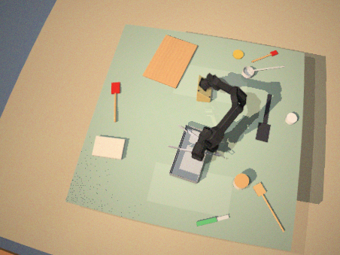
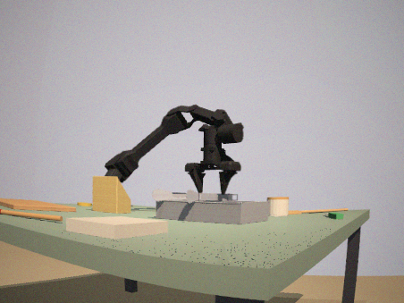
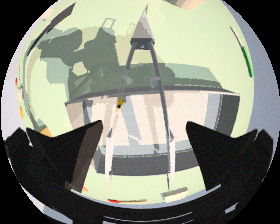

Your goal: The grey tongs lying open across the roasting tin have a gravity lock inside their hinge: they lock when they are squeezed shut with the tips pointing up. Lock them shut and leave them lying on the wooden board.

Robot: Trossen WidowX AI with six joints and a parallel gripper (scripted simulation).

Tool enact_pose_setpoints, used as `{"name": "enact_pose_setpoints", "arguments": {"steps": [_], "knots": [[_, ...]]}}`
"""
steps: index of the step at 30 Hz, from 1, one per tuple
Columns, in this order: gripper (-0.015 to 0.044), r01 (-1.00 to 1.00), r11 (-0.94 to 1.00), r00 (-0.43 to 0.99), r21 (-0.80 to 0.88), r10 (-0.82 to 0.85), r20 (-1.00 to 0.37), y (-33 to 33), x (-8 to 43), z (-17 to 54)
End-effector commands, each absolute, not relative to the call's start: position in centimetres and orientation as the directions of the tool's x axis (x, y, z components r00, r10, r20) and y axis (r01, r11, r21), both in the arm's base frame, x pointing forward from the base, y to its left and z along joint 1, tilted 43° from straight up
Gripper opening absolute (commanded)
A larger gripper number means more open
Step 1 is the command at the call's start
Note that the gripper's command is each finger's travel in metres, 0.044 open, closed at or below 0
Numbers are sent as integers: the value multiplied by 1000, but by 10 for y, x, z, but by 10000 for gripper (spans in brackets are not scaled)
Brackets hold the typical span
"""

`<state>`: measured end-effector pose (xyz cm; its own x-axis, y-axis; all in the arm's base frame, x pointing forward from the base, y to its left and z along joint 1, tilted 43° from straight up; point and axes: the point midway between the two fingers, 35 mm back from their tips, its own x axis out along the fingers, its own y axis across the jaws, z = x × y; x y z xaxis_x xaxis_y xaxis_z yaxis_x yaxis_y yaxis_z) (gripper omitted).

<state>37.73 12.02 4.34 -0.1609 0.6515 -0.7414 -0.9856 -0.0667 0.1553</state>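
The grey tongs [image 1: 176,147] [image 2: 170,197] [image 3: 143,34] lie open in a narrow V across the roasting tin [image 1: 183,178] [image 2: 197,213] [image 3: 140,166]. Their hinge end sticks out over one long side, their spread tips over the other. My gripper [image 2: 211,192] [image 3: 145,122] is open and empty, pointing straight down over the tin. Its fingertips are just above or level with the tongs, one outside each arm in the wrist view. In the top view my arm hides the fingertips and the middle of the tongs. The wooden board [image 1: 171,62] [image 2: 36,205] lies flat with nothing on it.
A yellow wedge block [image 1: 204,96] [image 2: 105,195] stands by the arm's base, between tin and board. A cream block [image 1: 109,147] [image 2: 116,227] lies beyond the tongs' tips. An orange-topped jar [image 1: 241,180] [image 2: 278,207] and a dark spatula [image 1: 262,132] are on the hinge side.
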Motion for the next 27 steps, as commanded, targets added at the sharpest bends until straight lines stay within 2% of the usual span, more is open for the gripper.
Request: {"name": "enact_pose_setpoints", "arguments": {"steps": [1, 27], "knots": [[440, -985, -63, -163, 161, 654, -738, 124, 376, 39], [440, -985, -64, -164, 162, 658, -735, 151, 365, 9]]}}
